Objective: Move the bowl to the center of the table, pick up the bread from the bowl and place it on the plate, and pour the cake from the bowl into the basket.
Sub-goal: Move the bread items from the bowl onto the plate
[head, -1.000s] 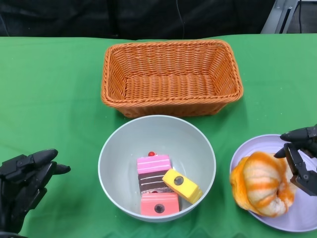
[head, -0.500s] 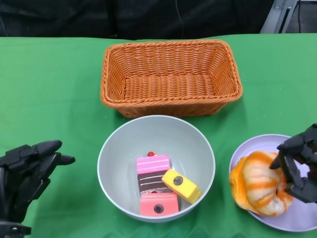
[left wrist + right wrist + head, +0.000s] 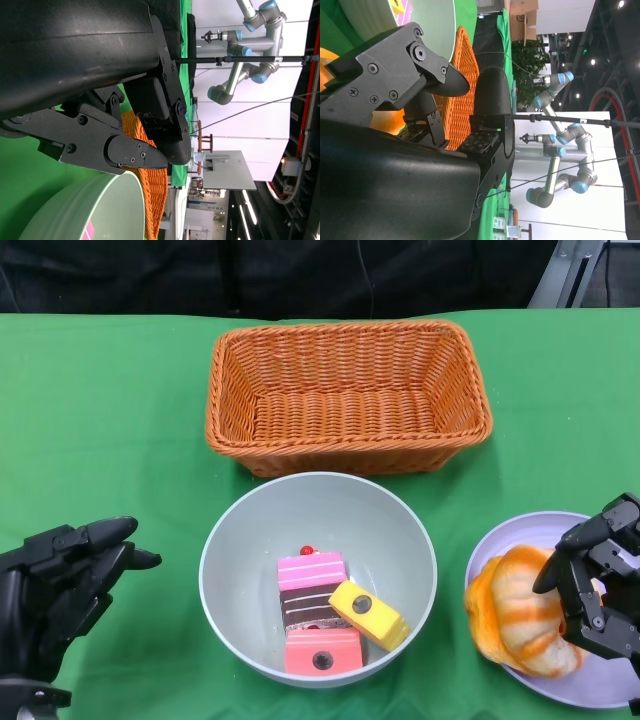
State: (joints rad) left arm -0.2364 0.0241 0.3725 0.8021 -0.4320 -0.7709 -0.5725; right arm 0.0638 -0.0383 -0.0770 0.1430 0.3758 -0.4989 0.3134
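The bowl (image 3: 318, 578) sits near the middle of the green bench (image 3: 110, 420), just at 6 o'clock of the basket (image 3: 348, 397), so the first step reads as done. The bread (image 3: 520, 613) lies on the lavender plate (image 3: 505, 540) at 3 o'clock of the bowl, overhanging the plate's near-left rim a little; second step looks done or nearly so. The right hand (image 3: 592, 585) hangs over the bread's 3 o'clock side, fingers nearly closed and pointing level above it; whether they touch it or have let go, I cannot tell from the head view, and the right wrist view shows only black fingers (image 3: 492, 97) with orange behind them. The cake pieces (image 3: 330, 612) are in the bowl: a pink-topped layered slice, a yellow block, a pink block, bunched toward the bowl's 6 o'clock wall. The basket holds nothing visible. So the pour is what remains. The left hand (image 3: 62, 585) waits at 9 o'clock of the bowl, well apart from its rim, fingers spread and extended toward it, holding nothing. Judgement: roughly two of three steps complete; the next job is a grip on the bowl's rim and a tip toward 12 o'clock over the basket wall.
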